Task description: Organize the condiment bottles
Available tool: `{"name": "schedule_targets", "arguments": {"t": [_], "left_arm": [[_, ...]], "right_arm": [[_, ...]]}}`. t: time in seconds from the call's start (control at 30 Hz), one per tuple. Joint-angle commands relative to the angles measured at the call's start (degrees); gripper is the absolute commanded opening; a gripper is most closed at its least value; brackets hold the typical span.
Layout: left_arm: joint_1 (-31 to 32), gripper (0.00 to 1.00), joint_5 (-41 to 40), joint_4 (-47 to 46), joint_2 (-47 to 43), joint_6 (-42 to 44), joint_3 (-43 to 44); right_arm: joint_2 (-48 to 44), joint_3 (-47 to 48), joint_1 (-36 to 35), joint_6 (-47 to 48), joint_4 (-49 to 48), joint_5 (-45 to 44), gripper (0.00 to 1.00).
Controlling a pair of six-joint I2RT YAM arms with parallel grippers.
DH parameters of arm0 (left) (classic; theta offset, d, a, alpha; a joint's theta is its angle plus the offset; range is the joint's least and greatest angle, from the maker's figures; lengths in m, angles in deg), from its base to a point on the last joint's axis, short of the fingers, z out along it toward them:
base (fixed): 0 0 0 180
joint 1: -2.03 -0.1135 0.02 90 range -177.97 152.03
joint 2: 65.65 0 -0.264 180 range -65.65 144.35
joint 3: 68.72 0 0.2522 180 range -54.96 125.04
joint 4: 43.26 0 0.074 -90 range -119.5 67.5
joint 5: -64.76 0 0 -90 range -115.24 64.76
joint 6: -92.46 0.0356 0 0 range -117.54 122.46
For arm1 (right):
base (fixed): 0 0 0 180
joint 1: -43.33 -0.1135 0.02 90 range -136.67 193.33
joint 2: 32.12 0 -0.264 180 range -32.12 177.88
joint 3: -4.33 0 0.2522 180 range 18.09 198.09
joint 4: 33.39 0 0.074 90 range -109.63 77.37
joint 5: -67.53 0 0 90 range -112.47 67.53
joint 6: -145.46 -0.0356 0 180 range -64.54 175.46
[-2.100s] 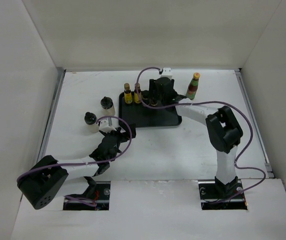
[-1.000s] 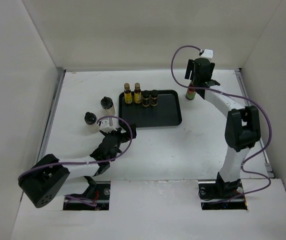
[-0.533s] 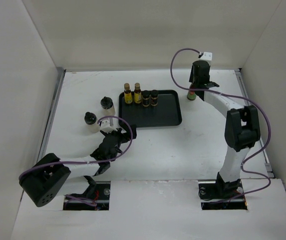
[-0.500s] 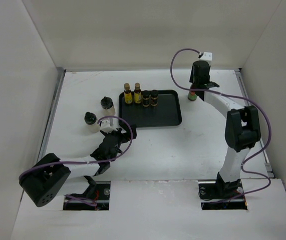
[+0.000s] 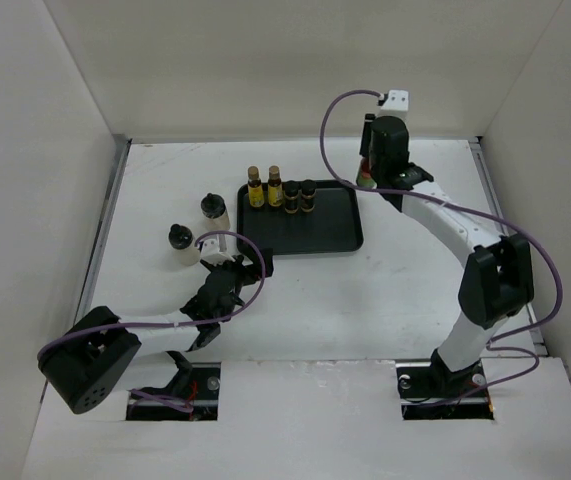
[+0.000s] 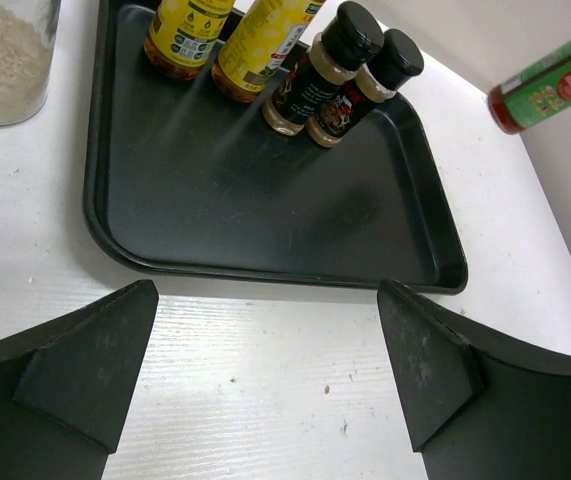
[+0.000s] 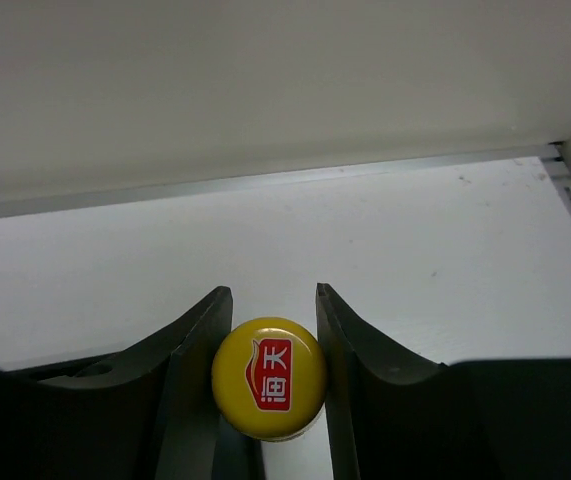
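Note:
My right gripper (image 7: 271, 298) is shut on the yellow cap (image 7: 269, 378) of the tall red bottle (image 5: 364, 179) with the green band, holding it by the far right corner of the black tray (image 5: 315, 228). The left wrist view shows that red bottle (image 6: 555, 85) tilted beyond the tray. Two yellow-labelled bottles (image 5: 255, 189) (image 5: 275, 187) and two dark black-capped bottles (image 5: 292, 196) (image 5: 308, 195) stand in a row along the tray's far edge. Two cream jars (image 5: 214, 212) (image 5: 181, 246) stand on the table left of the tray. My left gripper (image 5: 237, 268) (image 6: 267, 295) is open and holds nothing, low over the table in front of the tray's near left corner.
White walls close in the table on the left, back and right. A metal rail (image 7: 265, 182) runs along the foot of the back wall. The tray's near half (image 6: 265, 210) is bare.
My right gripper has shut on the red bottle's cap and carried it left, towards the tray's far right corner. The left arm has stayed still.

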Motion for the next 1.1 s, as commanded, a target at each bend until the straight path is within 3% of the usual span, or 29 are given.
{"name": "schedule_targets", "arguments": {"t": [0.0, 0.37, 0.77, 0.87, 1.07], "left_arm": [[0.39, 0.94, 0.71, -2.83, -0.50, -0.03, 2.06], [0.30, 0.94, 0.71, -2.83, -0.59, -0.03, 1.88], [0.04, 0.94, 0.71, -2.83, -0.33, -0.03, 1.97], [0.04, 0.94, 0.71, -2.83, -0.33, 0.06, 1.97], [-0.23, 0.94, 0.36, -2.74, 0.11, 0.32, 2.50]], "right_arm": [[0.11, 1.75, -2.93, -1.28, -7.45, 0.44, 0.36], [8.90, 7.55, -6.72, -2.52, -8.69, 1.40, 0.38], [11.10, 5.35, -6.80, -2.60, -12.46, 1.76, 0.40], [11.54, 4.30, -7.42, -2.69, -12.99, 1.67, 0.47], [8.65, -0.44, -8.12, -4.18, -15.10, 0.97, 0.76]]}}
